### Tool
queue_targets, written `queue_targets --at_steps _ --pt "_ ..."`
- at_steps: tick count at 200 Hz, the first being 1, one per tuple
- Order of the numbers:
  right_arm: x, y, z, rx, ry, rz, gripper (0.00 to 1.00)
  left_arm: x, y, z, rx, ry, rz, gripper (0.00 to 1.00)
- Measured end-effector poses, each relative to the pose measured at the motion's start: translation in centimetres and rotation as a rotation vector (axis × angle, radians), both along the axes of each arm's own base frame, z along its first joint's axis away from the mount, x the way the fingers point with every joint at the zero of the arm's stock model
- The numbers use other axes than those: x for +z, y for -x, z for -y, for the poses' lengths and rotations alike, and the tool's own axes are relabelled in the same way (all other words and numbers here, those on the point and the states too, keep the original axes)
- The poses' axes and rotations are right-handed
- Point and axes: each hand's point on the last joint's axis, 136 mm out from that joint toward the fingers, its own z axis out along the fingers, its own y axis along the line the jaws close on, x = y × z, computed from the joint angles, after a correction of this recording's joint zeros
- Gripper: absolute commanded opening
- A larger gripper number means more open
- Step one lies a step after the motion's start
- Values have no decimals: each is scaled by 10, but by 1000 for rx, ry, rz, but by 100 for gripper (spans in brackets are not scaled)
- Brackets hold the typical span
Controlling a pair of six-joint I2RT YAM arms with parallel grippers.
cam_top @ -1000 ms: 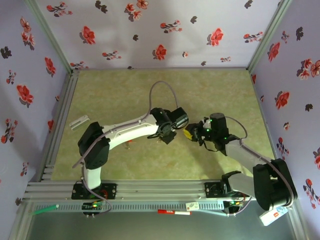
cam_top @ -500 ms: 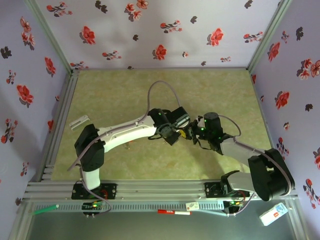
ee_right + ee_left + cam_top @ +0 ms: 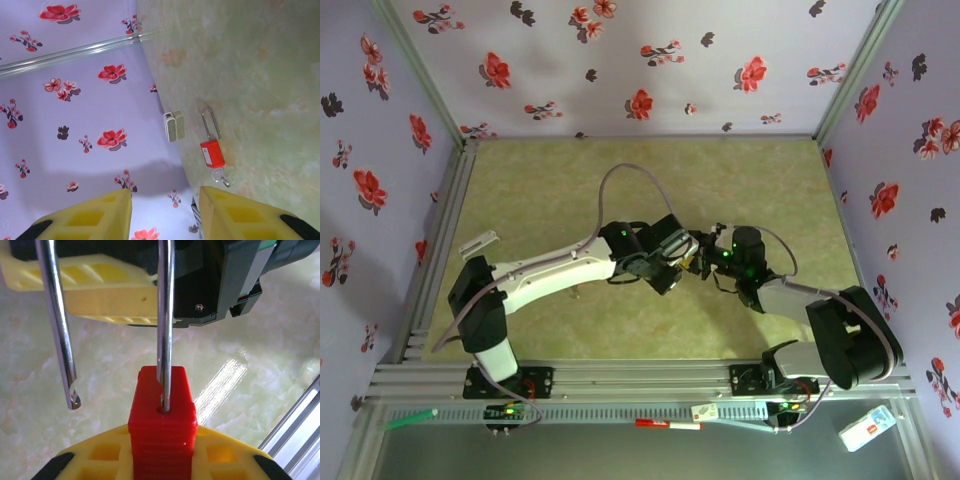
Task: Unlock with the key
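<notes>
Right gripper (image 3: 164, 200) has moved closer, jaws apart, to left gripper (image 3: 672, 272) clamped on red padlock (image 3: 161, 415)

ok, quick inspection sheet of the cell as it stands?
surface: green marbled table, no spills seen
job's things: held padlock upright in the left gripper, one shackle leg out of the body; second padlock lying flat on the table; key at its bottom end
clutter: pale block by the left edge
grippers: left gripper shut on the held padlock; right gripper open, nothing between its fingers, close in front of the held padlock
cables: grey cable loops above the left arm, off the table
surroundings: floral walls, aluminium frame; red pen on the front ledge
</notes>
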Motion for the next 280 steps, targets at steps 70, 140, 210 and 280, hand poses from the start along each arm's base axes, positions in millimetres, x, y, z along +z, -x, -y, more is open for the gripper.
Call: queue_targets --at_steps 70,140,210,280 --pt "13 16 1 46 -15 40 41 2 8 -2 -51 21 20 4" --pt "3 36 3 109 55 27 49 -7 12 -11 -107 -38 112 4" --pt "35 44 -6 243 41 155 48 -30 -18 -82 8 -336 224 5" --pt "54 41 -17 388 99 238 51 -15 -51 -138 78 -609 412 5"
